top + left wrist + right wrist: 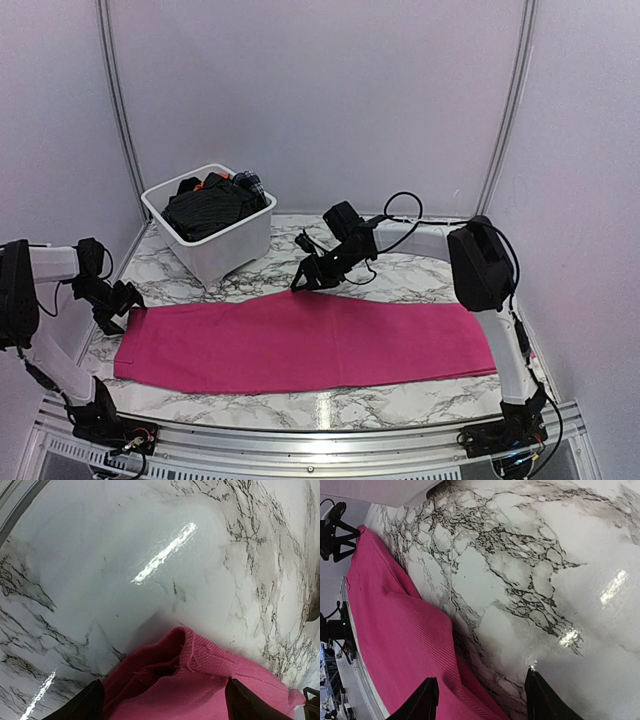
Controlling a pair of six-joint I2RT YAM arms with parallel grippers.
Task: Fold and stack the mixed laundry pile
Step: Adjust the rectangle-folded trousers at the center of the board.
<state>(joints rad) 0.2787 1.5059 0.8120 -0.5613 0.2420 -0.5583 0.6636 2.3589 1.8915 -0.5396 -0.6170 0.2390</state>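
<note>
Bright overhead light streaks white glare across my marble bench [165,555], the magenta-pink cloth [200,685] casts a soft shadow, and wrist views warp at their edges.

Bare table [330,405] is seen along the near edge and between the tub [222,245] and the cloth [300,340]. The far left corner is blocked by the tub. The middle is covered by the flat cloth. The right arm [420,238] is stretched across just behind it.

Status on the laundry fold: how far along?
Done: magenta-pink cloth lies spread in a long strip on the table. In hand: nothing gripped; left gripper at its left end, right gripper at its far edge, left open, right closing. Left: fold it; dark garments sit in the white tub; no stack.
</note>
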